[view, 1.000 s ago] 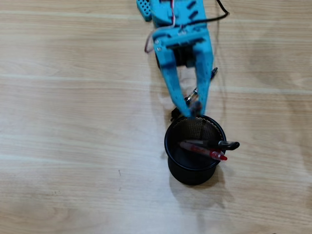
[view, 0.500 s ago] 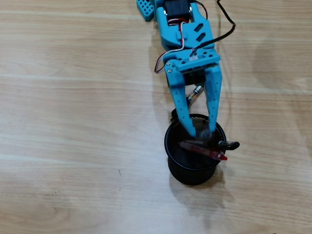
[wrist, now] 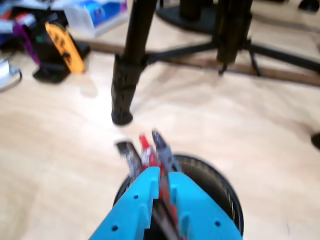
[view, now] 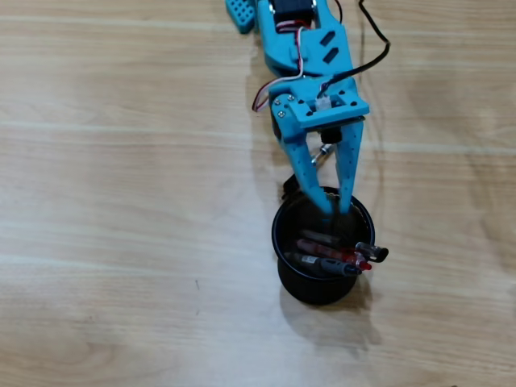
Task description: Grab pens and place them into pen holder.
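Note:
A black round pen holder [view: 322, 286] stands on the wooden table, also low in the wrist view [wrist: 220, 180]. Three pens lie slanted in it: a red one [view: 334, 251] between two dark ones [view: 326, 264], their ends sticking out over the right rim. In the blurred wrist view they rise past the fingertips [wrist: 145, 150]. My blue gripper [view: 335, 207] reaches nearly level over the holder's far side. Its jaws stand a narrow gap apart, just above the pens. In the wrist view [wrist: 164, 172] the red pen shows through that gap. I see nothing pinched.
The wrist view shows black tripod legs [wrist: 125, 85] and a stand base beyond the holder. Cluttered items, one of them orange [wrist: 65, 47], lie at the far left. The arm's cables [view: 363, 60] run at the top of the overhead view.

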Motion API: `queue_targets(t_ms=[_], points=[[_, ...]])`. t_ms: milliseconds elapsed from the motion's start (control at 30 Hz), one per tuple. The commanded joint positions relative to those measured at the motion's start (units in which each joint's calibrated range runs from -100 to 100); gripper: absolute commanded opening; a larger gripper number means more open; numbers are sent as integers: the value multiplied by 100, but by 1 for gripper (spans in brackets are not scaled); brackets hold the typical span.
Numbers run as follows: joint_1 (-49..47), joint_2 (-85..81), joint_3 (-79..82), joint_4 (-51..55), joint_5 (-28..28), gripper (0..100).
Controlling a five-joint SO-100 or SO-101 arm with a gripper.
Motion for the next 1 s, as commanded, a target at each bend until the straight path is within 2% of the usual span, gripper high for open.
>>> queue_targets(t_ms=[0, 133, 300, 467, 567, 833, 967], points=[[19, -922, -139, 1674, 4, 2], [38, -1516, -139, 3086, -195, 2], [-173, -2009, -148, 5009, -1080, 2], [-593, -1975, -302, 6376, -2091, 2], [-685, -1669, -365, 6722, -2237, 2], [-877, -599, -691, 6740, -2258, 3], [-1051, -157, -936, 6749, -2373, 15]])
